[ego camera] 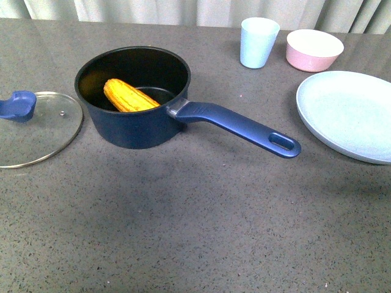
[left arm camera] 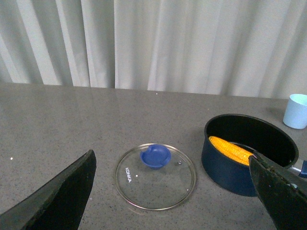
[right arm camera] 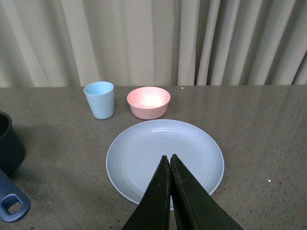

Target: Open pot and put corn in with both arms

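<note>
While the pot [ego camera: 135,101] stands open on the grey worktop [ego camera: 195,226], the corn [ego camera: 128,96] lies inside it, tilted against the inner wall. The glass lid [ego camera: 33,128] rests flat on the worktop just left of the pot, its blue knob [ego camera: 18,105] up. The pot's long handle [ego camera: 238,127] reaches right toward a pale blue plate [ego camera: 348,113]. Behind the plate stand a pale blue cup [ego camera: 259,41] and a pink bowl [ego camera: 314,50], close together, well clear of the pot. The left end effector [left arm camera: 172,191] is spread wide and empty above the lid. The right end effector [right arm camera: 170,191] has its jaws pressed together, gripping nothing, over the plate.
</note>
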`<state>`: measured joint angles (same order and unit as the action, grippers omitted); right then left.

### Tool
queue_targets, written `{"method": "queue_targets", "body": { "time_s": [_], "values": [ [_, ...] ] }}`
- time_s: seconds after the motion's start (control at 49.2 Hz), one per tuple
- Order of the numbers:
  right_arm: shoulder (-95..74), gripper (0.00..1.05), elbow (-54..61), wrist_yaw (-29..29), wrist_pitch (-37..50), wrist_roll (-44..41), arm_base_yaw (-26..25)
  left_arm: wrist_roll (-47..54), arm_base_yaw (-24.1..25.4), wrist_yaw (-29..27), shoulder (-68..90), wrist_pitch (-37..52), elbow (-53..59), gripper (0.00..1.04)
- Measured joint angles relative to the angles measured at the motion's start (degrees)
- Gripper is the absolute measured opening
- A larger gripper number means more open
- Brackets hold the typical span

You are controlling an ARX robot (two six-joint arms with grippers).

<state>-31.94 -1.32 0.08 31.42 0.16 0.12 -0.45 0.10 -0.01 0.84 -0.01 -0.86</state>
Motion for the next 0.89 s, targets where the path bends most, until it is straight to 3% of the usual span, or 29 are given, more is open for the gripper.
{"method": "queue_targets", "body": {
  "time_s": [0.366, 0.853, 0.894],
  "values": [
    [12.7, 0.02, 0.0, -0.1, -12.2, 0.0, 0.0, 0.0, 0.0, 0.0, 0.0, 0.0, 0.0, 0.96],
    [21.9, 0.02, 0.0, -0.1, -21.4, 0.0, 0.0, 0.0, 0.0, 0.0, 0.0, 0.0, 0.0, 0.96],
    [25.4, 0.02, 0.0, -0.2, -26.3, 0.0, 0.0, 0.0, 0.0, 0.0, 0.0, 0.0, 0.0, 0.96]
  ]
}}
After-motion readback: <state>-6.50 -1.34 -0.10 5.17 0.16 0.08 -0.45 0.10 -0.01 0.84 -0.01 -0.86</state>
